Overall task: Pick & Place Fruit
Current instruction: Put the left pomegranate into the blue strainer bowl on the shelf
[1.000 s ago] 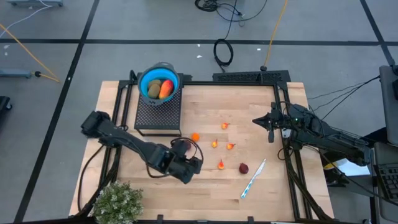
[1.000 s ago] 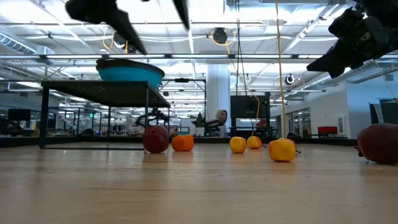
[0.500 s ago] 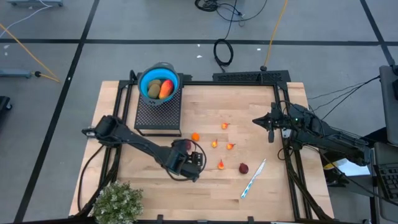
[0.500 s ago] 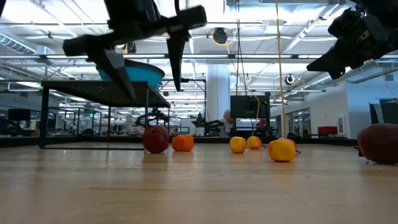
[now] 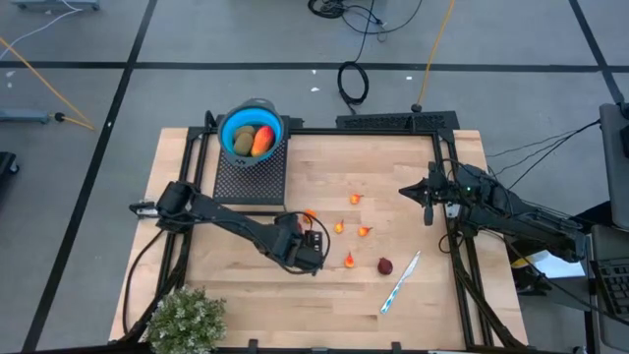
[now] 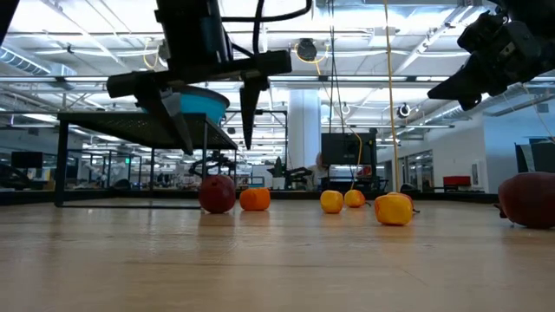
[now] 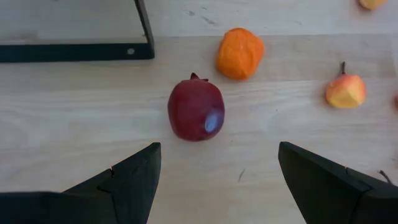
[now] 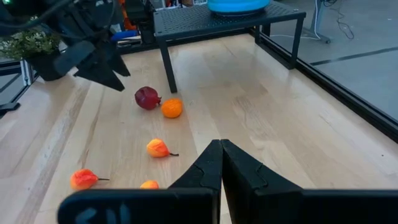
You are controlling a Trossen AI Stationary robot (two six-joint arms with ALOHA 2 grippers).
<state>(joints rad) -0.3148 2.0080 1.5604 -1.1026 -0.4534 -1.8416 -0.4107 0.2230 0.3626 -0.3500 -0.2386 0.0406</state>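
Note:
A dark red ball (image 7: 196,116) lies on the wood with an orange piece (image 7: 239,53) just beyond it and a small yellow-orange bit (image 7: 346,91) to the side. My left gripper (image 7: 217,171) is open and hovers just above and short of the ball, touching nothing; in the low view it (image 6: 212,117) hangs over the ball (image 6: 217,192). A second dark red ball (image 5: 385,265) and tiny orange bits (image 5: 349,260) lie farther right. The blue bowl (image 5: 252,133) holds a brown-green oval and the red-orange piece. My right gripper (image 8: 221,163) is shut and waits near the table's right edge (image 5: 428,202).
The bowl sits on a black mesh stand (image 5: 250,182) at the far left. A white-and-blue knife (image 5: 401,283) lies near the right ball. A bushy green plant (image 5: 185,320) stands at the near left corner. Bare wood shows between the fruit and the near edge.
My left gripper has moved toward the table's right and far edge, come down and turned, and now hangs open over the dark red ball beside the stand. The fruit has stayed in place.

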